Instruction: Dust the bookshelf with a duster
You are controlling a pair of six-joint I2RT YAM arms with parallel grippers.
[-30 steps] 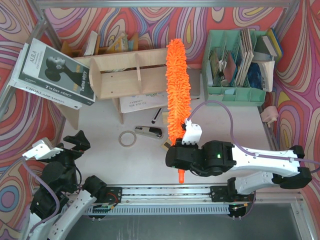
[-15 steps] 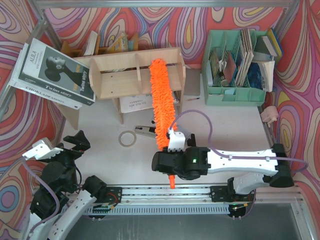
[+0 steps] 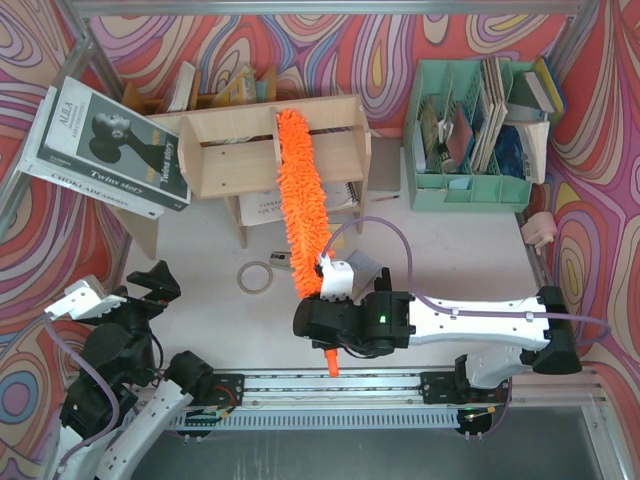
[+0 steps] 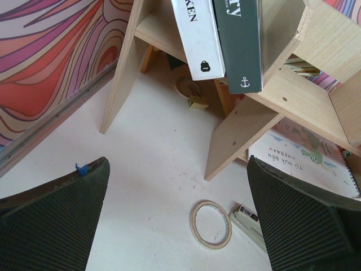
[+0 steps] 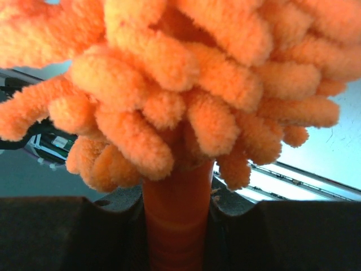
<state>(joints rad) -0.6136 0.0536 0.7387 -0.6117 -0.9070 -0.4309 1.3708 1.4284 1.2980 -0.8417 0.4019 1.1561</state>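
The light plywood bookshelf (image 3: 240, 150) stands at the back left of the table, its legs and lower boards (image 4: 248, 121) filling the left wrist view. The orange fluffy duster (image 3: 301, 200) reaches from the table middle up across the shelf's top, its tip by a middle divider. My right gripper (image 3: 327, 305) is shut on the duster's orange handle (image 5: 176, 217), whose end sticks out near the front edge. My left gripper (image 3: 150, 285) stands open at the near left, nothing between its fingers (image 4: 53, 220).
A tape ring (image 3: 255, 276) (image 4: 210, 224) and a stapler (image 4: 248, 220) lie in front of the shelf. Books (image 3: 105, 145) lean on the shelf's left end. A mint-green organiser (image 3: 470, 185) stands at the back right. A spiral notebook (image 4: 307, 155) lies under the shelf.
My right arm has swept the duster leftwards across the shelf top, from its right end to the middle divider. The left arm has not moved.
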